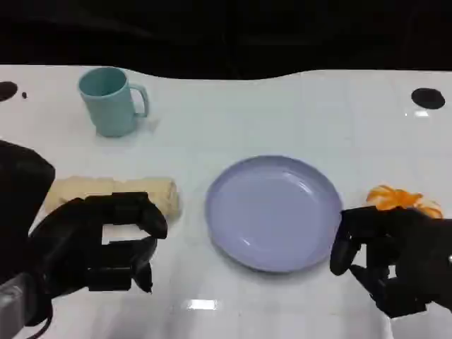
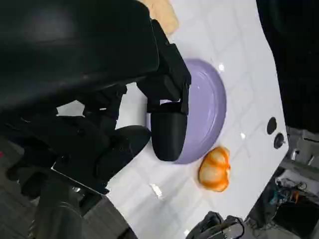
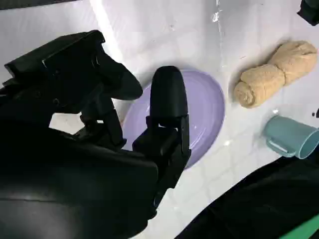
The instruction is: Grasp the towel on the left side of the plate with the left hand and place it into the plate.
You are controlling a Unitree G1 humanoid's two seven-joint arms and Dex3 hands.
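A rolled beige towel [image 1: 106,193] lies on the white table, left of the lavender plate [image 1: 274,212]. My left hand [image 1: 99,244] hovers just in front of and over the towel's near side, fingers nearly closed and holding nothing. My right hand [image 1: 392,258] hangs at the plate's right edge, fingers nearly closed and empty. The right wrist view shows the towel [image 3: 275,73] lying free beside the plate [image 3: 204,117]. In the left wrist view the plate [image 2: 207,109] lies beyond my left hand [image 2: 159,114], with a corner of the towel [image 2: 162,15] at the picture's edge.
A teal mug [image 1: 109,101] stands at the back left. An orange object [image 1: 402,200] lies right of the plate, just behind my right hand. Dark round marks [image 1: 428,97] sit near the table's far corners. The table's far edge borders a black background.
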